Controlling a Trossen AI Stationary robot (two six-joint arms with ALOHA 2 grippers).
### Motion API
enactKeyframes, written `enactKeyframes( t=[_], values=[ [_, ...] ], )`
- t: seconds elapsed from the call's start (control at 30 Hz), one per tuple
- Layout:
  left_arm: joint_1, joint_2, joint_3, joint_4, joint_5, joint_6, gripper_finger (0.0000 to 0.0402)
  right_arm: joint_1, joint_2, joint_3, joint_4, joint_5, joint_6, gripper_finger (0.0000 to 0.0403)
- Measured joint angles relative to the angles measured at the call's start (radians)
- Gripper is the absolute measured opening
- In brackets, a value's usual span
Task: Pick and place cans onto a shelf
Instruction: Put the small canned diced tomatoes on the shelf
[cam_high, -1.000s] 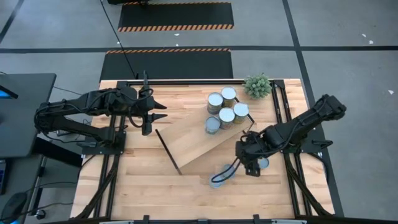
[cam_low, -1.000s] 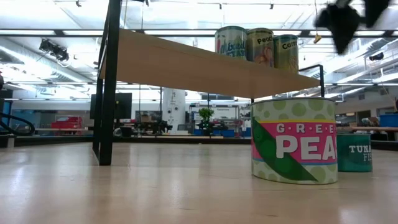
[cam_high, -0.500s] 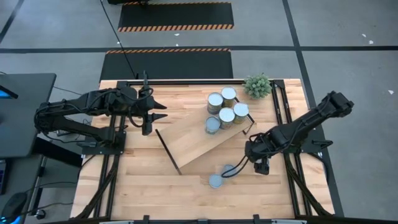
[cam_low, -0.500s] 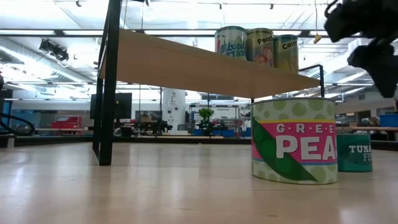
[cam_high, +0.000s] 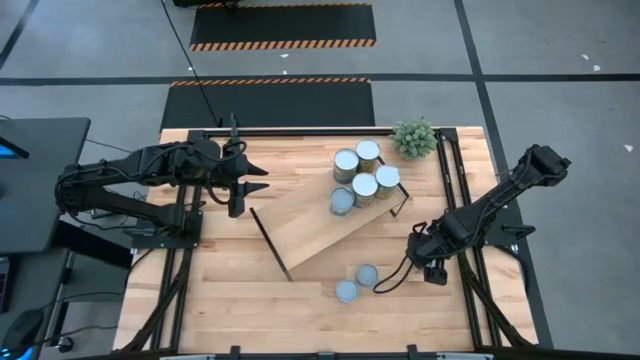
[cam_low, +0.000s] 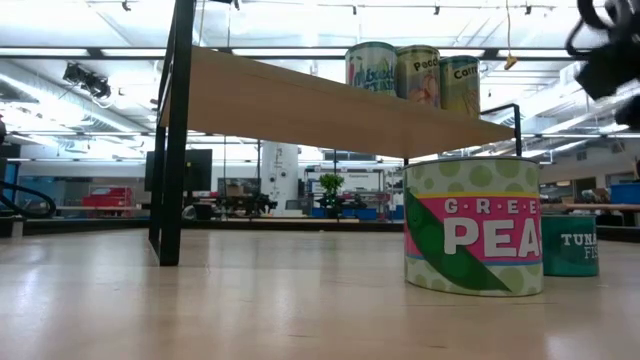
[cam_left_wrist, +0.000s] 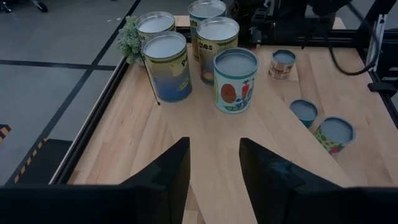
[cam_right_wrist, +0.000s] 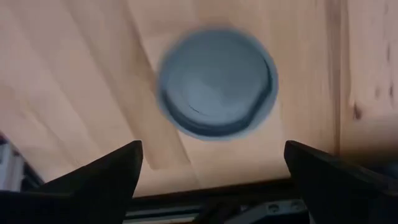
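The light-wood shelf (cam_high: 315, 228) stands slantwise mid-table on black rails. Several tall cans (cam_high: 364, 187) stand on its far end and also show in the left wrist view (cam_left_wrist: 235, 79). Two short cans (cam_high: 367, 275) (cam_high: 347, 291) stand on the tabletop near the shelf; the low view shows them as a peas can (cam_low: 474, 226) and a tuna can (cam_low: 570, 246). My right gripper (cam_high: 432, 264) is open and hovers over a third short can with a grey-blue top (cam_right_wrist: 216, 81), its fingers on either side and clear of it. My left gripper (cam_high: 250, 186) is partly open and empty over the shelf's left end.
A small green plant (cam_high: 414, 137) stands at the table's far right corner. Black frame rails (cam_high: 452, 190) run along the right edge, close to my right gripper. A dark cable (cam_high: 392, 278) loops from the right arm over the tabletop beside the short cans.
My right gripper has gone toward the table's right edge, away from the two short cans near the shelf, and now stands over the third short can by the right rail. The cans have stayed where they were.
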Motion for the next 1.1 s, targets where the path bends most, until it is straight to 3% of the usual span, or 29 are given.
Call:
enactKeyframes(
  t=[0.13, 0.33, 0.6, 0.87, 1.1],
  values=[
    [0.0, 0.0, 0.0, 0.0, 0.0, 0.001, 0.0144, 0.008, 0.0, -0.062, 0.025, -0.008, 0.035, 0.0399],
    [0.0, 0.0, 0.0, 0.0, 0.0, 0.005, 0.0144, 0.007, 0.001, -0.134, 0.224, 0.001, 0.035, 0.0399],
    [0.0, 0.0, 0.0, 0.001, -0.001, 0.009, 0.0144, 0.006, 0.001, -0.139, 0.245, 0.155, 0.035, 0.0386],
    [0.0, 0.0, 0.0, 0.001, -0.027, 0.009, 0.0144, 0.006, 0.034, -0.139, 0.3, 0.201, -0.047, 0.0338],
    [0.0, 0.0, 0.0, 0.001, -0.027, 0.004, 0.0144, 0.003, 0.123, -0.102, 0.348, 0.139, -0.07, 0.0289]
  ],
)
